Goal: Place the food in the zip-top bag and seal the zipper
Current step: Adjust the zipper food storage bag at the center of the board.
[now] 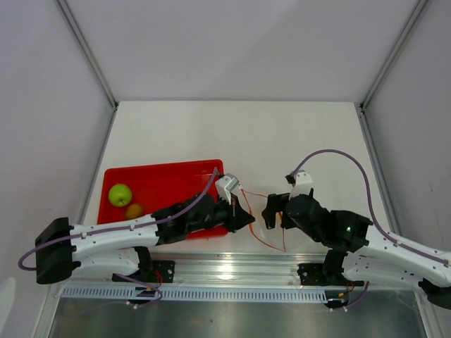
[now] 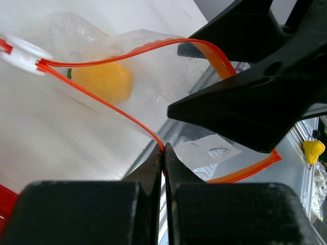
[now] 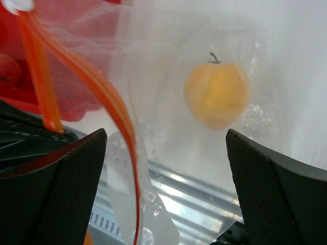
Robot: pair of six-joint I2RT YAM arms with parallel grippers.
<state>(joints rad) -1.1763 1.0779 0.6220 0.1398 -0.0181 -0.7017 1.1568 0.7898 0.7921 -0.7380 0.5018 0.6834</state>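
Note:
The clear zip-top bag (image 2: 153, 66) hangs between my two grippers, its mouth edged by the red-orange zipper (image 2: 97, 97). A yellow-orange fruit (image 3: 217, 94) lies inside it. My left gripper (image 2: 163, 153) is shut on the zipper strip about midway along one side of the mouth. A white slider (image 2: 23, 53) sits at the strip's far end. My right gripper (image 3: 164, 135) is open, its fingers apart on either side of the bag and gripping nothing. In the top view the left gripper (image 1: 246, 218) and right gripper (image 1: 276, 213) face each other across the zipper (image 1: 259, 238). A green apple (image 1: 120, 194) and a smaller orange fruit (image 1: 134, 210) lie in the tray.
The red tray (image 1: 169, 179) sits left of the bag, partly under my left arm. A metal rail (image 1: 232, 269) runs along the table's near edge below the bag. White walls and frame posts (image 1: 88, 53) enclose the table.

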